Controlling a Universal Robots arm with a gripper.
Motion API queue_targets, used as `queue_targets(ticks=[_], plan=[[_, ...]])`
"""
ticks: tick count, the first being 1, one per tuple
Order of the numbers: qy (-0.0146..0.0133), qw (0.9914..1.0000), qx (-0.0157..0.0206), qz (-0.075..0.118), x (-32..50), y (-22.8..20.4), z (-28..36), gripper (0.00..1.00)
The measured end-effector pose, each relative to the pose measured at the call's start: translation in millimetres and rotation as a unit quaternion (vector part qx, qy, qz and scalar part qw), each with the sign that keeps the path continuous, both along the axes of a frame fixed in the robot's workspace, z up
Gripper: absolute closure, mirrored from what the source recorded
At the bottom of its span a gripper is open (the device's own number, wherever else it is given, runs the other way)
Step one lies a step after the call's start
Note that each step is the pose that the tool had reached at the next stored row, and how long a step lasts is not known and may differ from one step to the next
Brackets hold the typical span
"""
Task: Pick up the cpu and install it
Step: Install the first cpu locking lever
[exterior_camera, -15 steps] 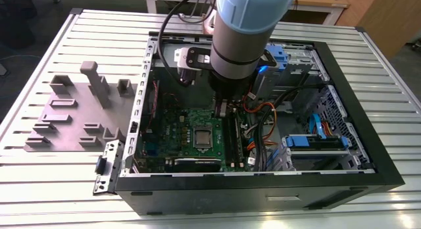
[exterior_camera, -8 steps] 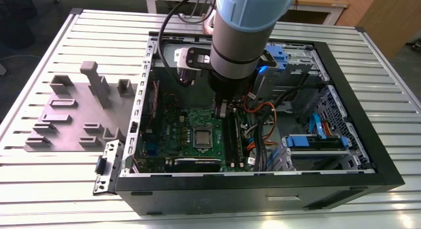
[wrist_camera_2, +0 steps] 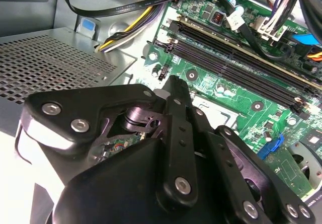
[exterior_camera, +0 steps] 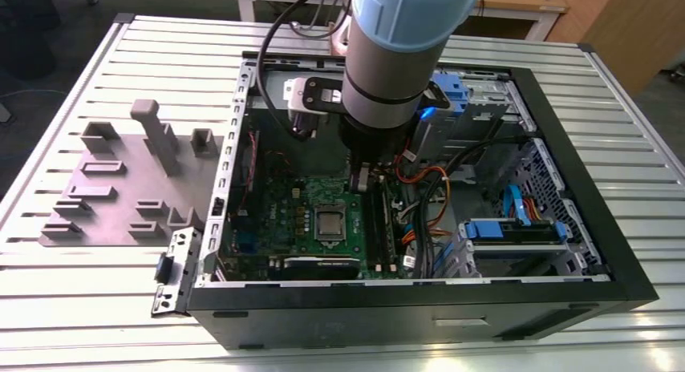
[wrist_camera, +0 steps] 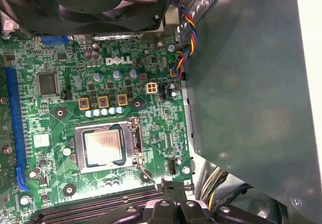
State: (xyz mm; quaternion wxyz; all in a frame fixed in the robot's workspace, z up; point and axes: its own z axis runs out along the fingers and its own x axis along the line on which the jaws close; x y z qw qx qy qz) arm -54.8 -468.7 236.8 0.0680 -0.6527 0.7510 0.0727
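Observation:
The cpu lies flat in its socket on the green motherboard inside the open computer case. In the first wrist view the cpu shows its silver-grey top inside the metal socket frame. My gripper hangs inside the case, just above the board and a little beyond the socket toward the memory slots. In both wrist views its black fingers come together at the tip, shut with nothing between them: gripper, gripper. It is apart from the cpu.
A grey-purple moulded plate with upright blocks lies on the slatted table at the exterior view's left. Inside the case are a black fan, memory slots, loose cables and blue drive brackets.

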Motion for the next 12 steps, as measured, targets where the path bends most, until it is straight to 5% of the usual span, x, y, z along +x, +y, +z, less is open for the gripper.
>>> queue_targets(ticks=[5,12], plan=[[0.0000,1.00000,-0.0014,0.000,0.0,-1.3,0.0,0.89],[0.0023,0.99978,-0.0209,0.000,0.0,-1.4,2.2,0.89]])
